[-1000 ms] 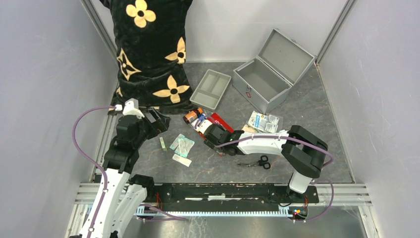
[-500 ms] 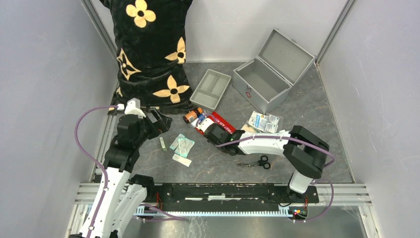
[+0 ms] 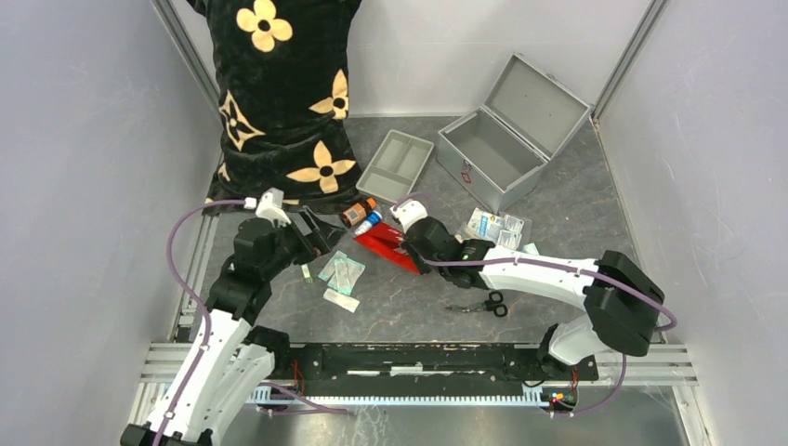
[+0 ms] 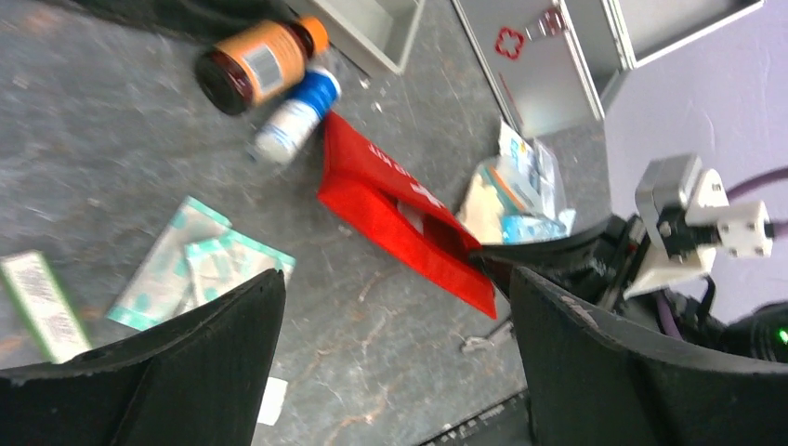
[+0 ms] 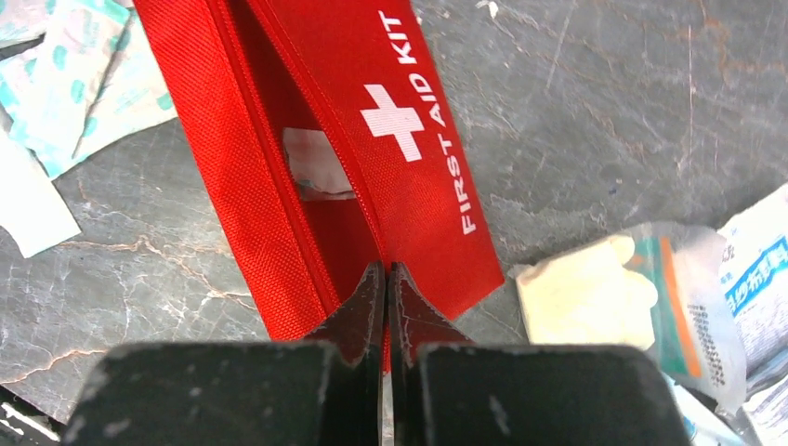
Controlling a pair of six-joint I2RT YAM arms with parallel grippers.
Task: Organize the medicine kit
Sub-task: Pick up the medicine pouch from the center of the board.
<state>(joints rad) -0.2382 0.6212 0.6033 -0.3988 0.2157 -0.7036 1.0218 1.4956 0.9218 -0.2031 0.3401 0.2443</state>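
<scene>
The medicine kit (image 3: 506, 149) is a silver-grey metal case standing with its lid open at the back right; its front also shows in the left wrist view (image 4: 558, 65). A red first-aid pouch (image 3: 388, 249) lies mid-table with its zip open. My right gripper (image 3: 420, 243) is shut on the pouch's near edge, and in the right wrist view the fingertips (image 5: 386, 269) pinch the red fabric (image 5: 353, 167). My left gripper (image 3: 327, 232) hovers open just left of the pouch (image 4: 390, 209), nothing between its fingers (image 4: 395, 274).
An orange-capped brown bottle (image 3: 359, 213) and a blue-and-white bottle (image 3: 369, 223) lie behind the pouch. Plaster packets (image 3: 342, 271) lie to its left, a clear bag of supplies (image 3: 497, 228) to its right, scissors (image 3: 483, 304) nearer. A grey divided tray (image 3: 395, 165) and a black flowered pillow (image 3: 283, 93) sit behind.
My right gripper has shut on the pouch's edge and swung toward the back, uncovering the pouch. My left gripper has moved right, closer to the pouch, still open.
</scene>
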